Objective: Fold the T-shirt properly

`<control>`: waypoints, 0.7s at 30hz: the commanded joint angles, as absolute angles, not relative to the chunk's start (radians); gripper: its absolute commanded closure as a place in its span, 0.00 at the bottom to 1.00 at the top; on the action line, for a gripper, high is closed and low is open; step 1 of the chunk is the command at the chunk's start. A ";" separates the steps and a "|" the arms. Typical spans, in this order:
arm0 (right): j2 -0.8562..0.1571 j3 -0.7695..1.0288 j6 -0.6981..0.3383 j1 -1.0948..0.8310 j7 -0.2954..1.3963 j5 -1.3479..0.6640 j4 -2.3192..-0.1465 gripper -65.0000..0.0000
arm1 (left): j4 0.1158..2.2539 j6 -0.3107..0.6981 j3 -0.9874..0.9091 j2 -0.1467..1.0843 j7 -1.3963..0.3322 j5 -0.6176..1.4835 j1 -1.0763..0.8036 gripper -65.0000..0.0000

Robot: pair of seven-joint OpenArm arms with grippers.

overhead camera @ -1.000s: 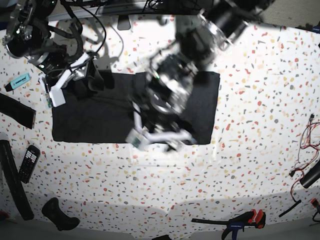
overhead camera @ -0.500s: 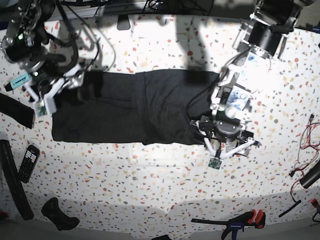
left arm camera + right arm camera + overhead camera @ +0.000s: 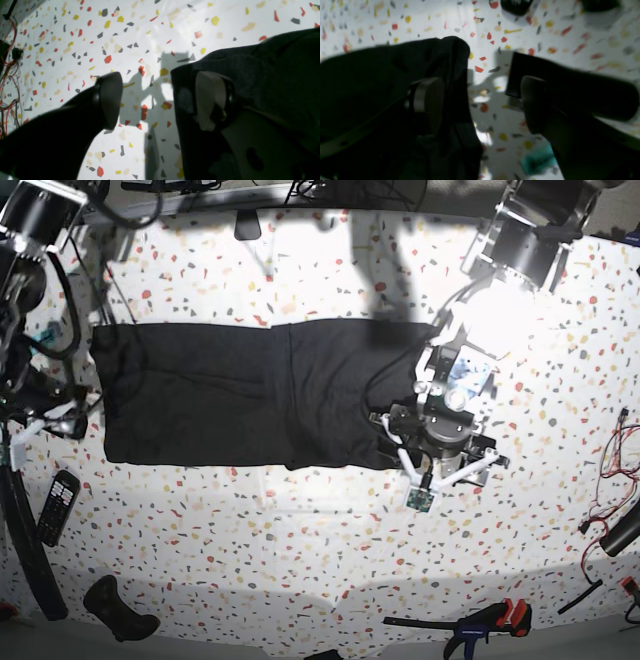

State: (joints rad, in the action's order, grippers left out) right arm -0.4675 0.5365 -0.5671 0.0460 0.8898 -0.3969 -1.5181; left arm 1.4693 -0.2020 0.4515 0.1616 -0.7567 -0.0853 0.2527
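t-shirt [image 3: 250, 395] lying flat as a long band, long axis running left to right across the table [image 3: 300, 520]

left gripper [image 3: 440, 468] partly open at its right end (one finger over cloth); right gripper [image 3: 480, 105] wide, empty, at the left edge.

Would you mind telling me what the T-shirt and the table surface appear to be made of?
The T-shirt looks like soft matte knit cloth, probably cotton: it lies limp with creases and a folded edge, without shine. The table looks like a smooth, slightly glossy white sheet printed with terrazzo-style coloured flecks; it shows glare under the lamp. Whether laminate or vinyl, I cannot tell.
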 commanded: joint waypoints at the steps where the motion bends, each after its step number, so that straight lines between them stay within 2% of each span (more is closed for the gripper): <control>1: -0.488 0.541 -0.575 0.082 0.872 -0.411 -1.491 0.29 | 1.485 -0.207 0.447 0.162 -0.736 -0.096 0.277 0.34; 8: -0.490 0.524 -0.697 0.167 0.907 -0.492 -1.219 0.29 | 1.485 -0.207 0.447 0.161 -0.733 -0.096 0.277 0.34; 16: -0.478 0.501 -0.698 0.163 0.907 -0.509 -1.112 0.29 | 1.485 -0.207 0.447 0.161 -0.733 -0.096 0.277 0.34; 21: -0.431 0.501 -0.698 0.163 0.913 -0.510 -1.105 0.29 | 1.485 -0.207 0.447 0.162 -0.733 -0.095 0.277 0.34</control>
